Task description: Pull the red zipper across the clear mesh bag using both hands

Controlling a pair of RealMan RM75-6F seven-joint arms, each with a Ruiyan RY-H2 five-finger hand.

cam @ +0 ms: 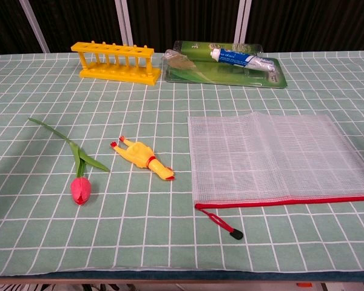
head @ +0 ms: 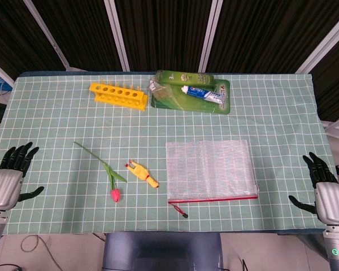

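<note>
Nearest the robot, both hands sit at the table's front corners, well apart from everything on it. The left hand (head: 11,178) is empty with its fingers spread, and the right hand (head: 325,189) is the same, open wide and holding nothing. Neither shows in the chest view.

Between them, right of centre and close to the front edge, lies the bag (cam: 270,157), flat on the checked cloth (cam: 48,236). Its red zipper (cam: 285,202) runs along the near edge. The pull cord (cam: 221,223) trails from the bag's left corner toward the robot, ending in a small dark tab, so the slider seems to sit at that left end.

Left of the bag lie a rubber chicken (cam: 142,159) and a tulip (cam: 79,176), neither touching it. At the far side stand a yellow rack (cam: 116,63) and a green tray (cam: 221,71) with toothpaste (cam: 242,59) on it.

By my reading the task has not begun; this is the approach step. The next move likely calls for one hand to pin the bag near a corner while the other pinches the cord and draws it right along the near edge. The thin cord lying flat on cloth looks hard to pinch, and the light bag may slide if not held.
</note>
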